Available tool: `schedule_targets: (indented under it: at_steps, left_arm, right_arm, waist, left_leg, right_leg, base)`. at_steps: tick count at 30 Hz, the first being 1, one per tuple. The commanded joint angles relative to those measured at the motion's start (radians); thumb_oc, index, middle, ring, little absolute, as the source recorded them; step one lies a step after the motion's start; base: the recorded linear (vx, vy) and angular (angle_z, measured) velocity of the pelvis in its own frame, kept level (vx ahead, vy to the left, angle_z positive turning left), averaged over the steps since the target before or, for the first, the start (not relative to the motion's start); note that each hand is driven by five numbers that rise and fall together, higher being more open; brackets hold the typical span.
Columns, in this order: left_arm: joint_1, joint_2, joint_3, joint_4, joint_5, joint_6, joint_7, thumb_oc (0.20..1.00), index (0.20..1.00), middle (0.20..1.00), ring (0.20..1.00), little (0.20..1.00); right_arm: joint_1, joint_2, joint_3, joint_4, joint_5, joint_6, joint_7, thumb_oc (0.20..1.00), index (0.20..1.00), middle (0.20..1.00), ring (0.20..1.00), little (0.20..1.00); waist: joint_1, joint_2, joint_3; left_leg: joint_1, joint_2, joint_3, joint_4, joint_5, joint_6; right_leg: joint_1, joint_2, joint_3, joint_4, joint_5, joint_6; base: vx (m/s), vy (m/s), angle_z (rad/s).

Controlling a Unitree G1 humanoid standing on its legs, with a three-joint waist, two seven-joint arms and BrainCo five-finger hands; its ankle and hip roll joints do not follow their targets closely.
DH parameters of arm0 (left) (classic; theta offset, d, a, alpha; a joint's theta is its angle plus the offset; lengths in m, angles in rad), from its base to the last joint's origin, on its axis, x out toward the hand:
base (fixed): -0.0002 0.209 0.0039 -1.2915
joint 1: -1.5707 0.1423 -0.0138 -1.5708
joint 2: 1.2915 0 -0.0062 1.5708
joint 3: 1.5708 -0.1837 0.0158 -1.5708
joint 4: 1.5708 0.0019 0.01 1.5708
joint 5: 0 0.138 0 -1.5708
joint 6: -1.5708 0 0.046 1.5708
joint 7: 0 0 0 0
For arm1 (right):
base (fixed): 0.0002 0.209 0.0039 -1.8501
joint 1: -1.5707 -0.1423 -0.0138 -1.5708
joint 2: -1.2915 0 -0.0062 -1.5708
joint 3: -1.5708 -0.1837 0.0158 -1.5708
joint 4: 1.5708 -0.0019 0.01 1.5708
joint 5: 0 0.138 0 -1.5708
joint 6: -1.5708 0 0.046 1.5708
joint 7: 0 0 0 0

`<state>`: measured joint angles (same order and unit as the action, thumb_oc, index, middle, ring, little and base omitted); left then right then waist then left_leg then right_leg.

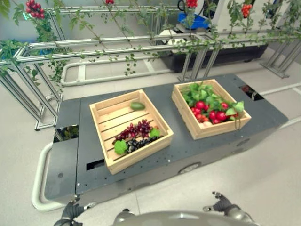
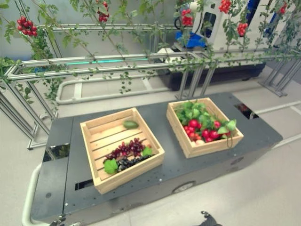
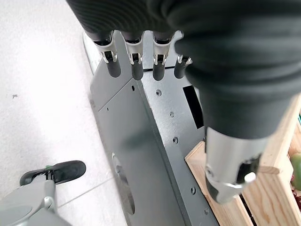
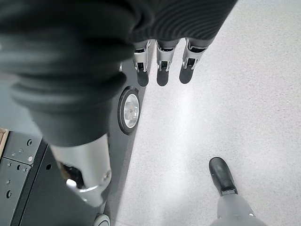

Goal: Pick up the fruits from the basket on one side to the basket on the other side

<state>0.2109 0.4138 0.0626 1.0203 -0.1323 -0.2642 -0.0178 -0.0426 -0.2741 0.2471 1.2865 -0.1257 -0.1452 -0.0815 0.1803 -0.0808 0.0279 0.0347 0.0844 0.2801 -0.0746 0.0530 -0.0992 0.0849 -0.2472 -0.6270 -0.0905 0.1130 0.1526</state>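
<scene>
Two wooden crates stand on a dark grey cart (image 1: 188, 136). The left crate (image 1: 130, 129) holds a green fruit (image 1: 137, 106), red grapes (image 1: 136, 129), dark grapes (image 1: 141, 143) and leaves. Red fruits (image 1: 211, 112) under green leaves fill the right crate (image 1: 210, 107). Both hands hang low before the cart's front edge, apart from the crates. My left hand (image 1: 72, 210) is open, its fingers (image 3: 136, 66) straight and holding nothing, with the left crate's corner (image 3: 263, 197) just past its thumb. My right hand (image 1: 222, 202) is open too, its fingers (image 4: 162, 70) over the floor beside the cart.
Behind the cart runs a metal trellis (image 1: 117, 47) with vines and red fruit clusters (image 1: 34, 8). A blue tub (image 1: 221, 54) sits behind it. A white bumper rail (image 1: 40, 174) curves round the cart's left end. A cart wheel (image 4: 128, 110) shows near my right hand.
</scene>
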Motion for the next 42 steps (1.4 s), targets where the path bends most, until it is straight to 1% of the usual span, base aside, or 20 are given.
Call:
schedule_targets:
  at_steps: [1,3,19,23,25,26,27,28,29,30,32,33,34,35,36,39,40,41,42]
  left_arm:
    - [-0.044,0.034,-0.002,-0.018,0.000,-0.051,0.023,1.000,1.000,1.000,1.000,1.000]
    - [-0.047,0.027,0.002,-0.020,-0.030,-0.053,0.022,1.000,1.000,1.000,1.000,1.000]
    - [-0.053,0.019,-0.001,0.002,-0.030,-0.065,0.023,1.000,1.000,1.000,1.000,1.000]
    - [-0.039,0.033,0.002,-0.106,-0.046,-0.080,0.020,1.000,1.000,1.000,1.000,1.000]
    - [-0.020,0.054,0.013,-0.227,-0.065,-0.098,0.013,1.000,1.000,1.000,1.000,1.000]
    - [-0.006,0.064,0.027,-0.280,-0.076,-0.096,0.009,1.000,1.000,1.000,1.000,1.000]
    - [-0.005,0.064,0.027,-0.281,-0.076,-0.096,0.009,1.000,1.000,1.000,1.000,1.000]
    - [0.019,0.100,0.057,-0.387,-0.078,-0.104,-0.004,1.000,1.000,1.000,1.000,1.000]
    - [0.019,0.100,0.057,-0.387,-0.078,-0.104,-0.004,1.000,1.000,1.000,1.000,1.000]
    - [0.042,0.148,0.096,-0.478,-0.054,-0.104,-0.005,1.000,1.000,1.000,1.000,1.000]
    - [0.050,0.221,0.135,-0.574,-0.033,-0.102,-0.024,1.000,1.000,1.000,1.000,1.000]
    - [0.060,0.273,0.168,-0.618,-0.021,-0.101,-0.032,1.000,1.000,1.000,1.000,1.000]
    - [0.061,0.273,0.170,-0.619,-0.021,-0.101,-0.032,1.000,1.000,1.000,1.000,1.000]
    - [0.050,0.380,0.236,-0.664,0.010,-0.100,-0.020,1.000,1.000,1.000,1.000,1.000]
    - [0.046,0.420,0.260,-0.693,0.019,-0.099,-0.019,1.000,1.000,1.000,1.000,1.000]
    - [0.022,0.587,0.343,-0.754,0.038,-0.083,-0.026,1.000,1.000,1.000,1.000,1.000]
    - [0.005,0.609,0.340,-0.748,0.035,-0.080,-0.024,1.000,1.000,1.000,1.000,1.000]
    - [-0.031,0.657,0.327,-0.729,0.028,-0.072,-0.031,1.000,1.000,1.000,1.000,1.000]
    - [-0.087,0.712,0.283,-0.698,0.021,-0.056,-0.051,1.000,1.000,1.000,1.000,1.000]
  right_arm:
    - [-0.063,0.007,0.015,0.016,0.036,-0.024,-0.024,1.000,1.000,1.000,1.000,1.000]
    - [-0.064,0.008,0.018,0.015,0.036,-0.024,-0.025,1.000,1.000,1.000,1.000,1.000]
    - [-0.063,0.001,0.017,0.022,0.026,-0.025,-0.032,1.000,1.000,1.000,1.000,1.000]
    - [-0.059,-0.003,0.014,0.021,0.021,-0.026,-0.034,1.000,1.000,1.000,1.000,1.000]
    - [-0.056,-0.006,0.008,0.021,0.020,-0.027,-0.032,1.000,1.000,1.000,1.000,1.000]
    - [-0.053,-0.007,0.007,0.019,0.017,-0.026,-0.031,1.000,1.000,1.000,1.000,1.000]
    - [-0.053,-0.007,0.007,0.019,0.017,-0.026,-0.031,1.000,1.000,1.000,1.000,1.000]
    - [-0.050,-0.015,-0.001,0.015,0.012,-0.025,-0.025,1.000,1.000,1.000,1.000,1.000]
    - [-0.050,-0.015,-0.001,0.015,0.012,-0.025,-0.025,1.000,1.000,1.000,1.000,1.000]
    - [-0.046,-0.022,-0.002,0.008,0.005,-0.024,-0.018,1.000,1.000,1.000,1.000,1.000]
    - [-0.042,-0.035,-0.003,0.000,-0.002,-0.023,-0.002,1.000,1.000,1.000,1.000,1.000]
    - [-0.038,-0.039,-0.002,-0.004,-0.005,-0.023,0.005,1.000,1.000,1.000,1.000,1.000]
    - [-0.038,-0.039,-0.002,-0.004,-0.005,-0.023,0.005,1.000,1.000,1.000,1.000,1.000]
    - [-0.031,-0.051,0.003,-0.007,-0.013,-0.022,0.020,1.000,1.000,1.000,1.000,1.000]
    - [-0.028,-0.054,0.006,-0.009,-0.014,-0.021,0.026,1.000,1.000,1.000,1.000,1.000]
    - [-0.018,-0.059,0.016,-0.012,-0.015,-0.015,0.049,1.000,1.000,1.000,1.000,1.000]
    - [-0.018,-0.055,0.023,-0.011,-0.016,-0.012,0.053,1.000,1.000,1.000,1.000,1.000]
    - [-0.020,-0.058,0.035,-0.009,-0.020,-0.009,0.061,1.000,1.000,1.000,1.000,1.000]
    - [-0.026,-0.061,0.043,-0.008,-0.021,-0.005,0.067,1.000,1.000,1.000,1.000,1.000]
  waist:
    - [0.016,0.009,-0.014]
    - [0.015,0.009,-0.012]
    - [0.003,0.019,-0.012]
    - [0.004,0.021,-0.013]
    - [0.008,0.024,-0.012]
    - [0.008,0.025,-0.012]
    - [0.008,0.024,-0.012]
    - [0.011,0.029,-0.013]
    - [0.011,0.029,-0.013]
    - [0.012,0.031,-0.014]
    - [0.013,0.036,-0.017]
    - [0.012,0.037,-0.019]
    - [0.012,0.036,-0.020]
    - [0.012,0.041,-0.023]
    - [0.011,0.042,-0.025]
    - [0.003,0.042,-0.031]
    - [-0.001,0.039,-0.032]
    - [-0.009,0.040,-0.034]
    - [-0.014,0.039,-0.033]
  left_leg:
    - [-0.059,-0.036,-0.012,0.062,-0.064,0.046]
    - [-0.060,-0.038,-0.013,0.063,-0.063,0.046]
    - [-0.057,-0.041,-0.012,0.058,-0.062,0.048]
    - [-0.056,-0.042,-0.013,0.057,-0.062,0.047]
    - [-0.056,-0.042,-0.015,0.056,-0.060,0.046]
    - [-0.056,-0.042,-0.015,0.055,-0.060,0.046]
    - [-0.056,-0.042,-0.015,0.055,-0.060,0.046]
    - [-0.057,-0.042,-0.015,0.053,-0.058,0.045]
    - [-0.057,-0.042,-0.015,0.053,-0.058,0.045]
    - [-0.056,-0.042,-0.014,0.052,-0.057,0.044]
    - [-0.056,-0.043,-0.013,0.049,-0.057,0.043]
    - [-0.054,-0.043,-0.012,0.049,-0.057,0.042]
    - [-0.054,-0.043,-0.012,0.049,-0.057,0.042]
    - [-0.051,-0.042,-0.010,0.047,-0.058,0.041]
    - [-0.049,-0.042,-0.009,0.046,-0.059,0.040]
    - [-0.040,-0.041,-0.003,0.043,-0.061,0.038]
    - [-0.037,-0.042,-0.002,0.043,-0.062,0.038]
    - [-0.034,-0.041,0.001,0.043,-0.063,0.037]
    - [-0.032,-0.042,0.003,0.042,-0.063,0.037]
  right_leg:
    - [-0.048,0.009,-0.019,0.058,-0.066,-0.022]
    - [-0.049,0.008,-0.019,0.059,-0.066,-0.023]
    - [-0.053,0.006,-0.015,0.062,-0.065,-0.024]
    - [-0.051,0.006,-0.016,0.059,-0.064,-0.024]
    - [-0.051,0.006,-0.017,0.056,-0.062,-0.023]
    - [-0.052,0.006,-0.017,0.055,-0.061,-0.023]
    - [-0.052,0.006,-0.017,0.055,-0.061,-0.023]
    - [-0.052,0.004,-0.017,0.053,-0.058,-0.021]
    - [-0.052,0.004,-0.017,0.053,-0.058,-0.021]
    - [-0.053,0.004,-0.016,0.051,-0.054,-0.019]
    - [-0.053,0.002,-0.014,0.050,-0.051,-0.016]
    - [-0.053,0.001,-0.014,0.050,-0.051,-0.016]
    - [-0.053,0.001,-0.014,0.050,-0.051,-0.016]
    - [-0.052,0.001,-0.015,0.050,-0.050,-0.014]
    - [-0.051,0.001,-0.015,0.051,-0.050,-0.014]
    - [-0.046,0.003,-0.013,0.054,-0.050,-0.011]
    - [-0.045,0.003,-0.013,0.054,-0.050,-0.010]
    - [-0.045,0.004,-0.011,0.055,-0.050,-0.009]
    - [-0.044,0.005,-0.010,0.056,-0.048,-0.007]
  base:
    - [-0.01,-0.005,0.08]
    - [-0.01,-0.002,0.08]
    - [0.00,0.000,0.00]
    - [0.00,0.000,0.00]
    - [0.00,0.000,0.00]
    - [0.00,0.000,0.00]
    - [0.00,0.000,0.00]
    - [0.00,0.000,0.00]
    - [0.00,0.000,0.00]
    - [0.00,0.000,0.00]
    - [0.01,0.018,-0.06]
    - [0.02,0.012,-0.07]
    - [0.03,0.016,-0.06]
    - [0.03,0.012,-0.01]
    - [0.05,0.012,-0.03]
    - [0.04,0.001,-0.01]
    - [0.03,0.000,0.01]
    - [0.00,0.000,0.00]
    - [0.00,0.000,0.00]
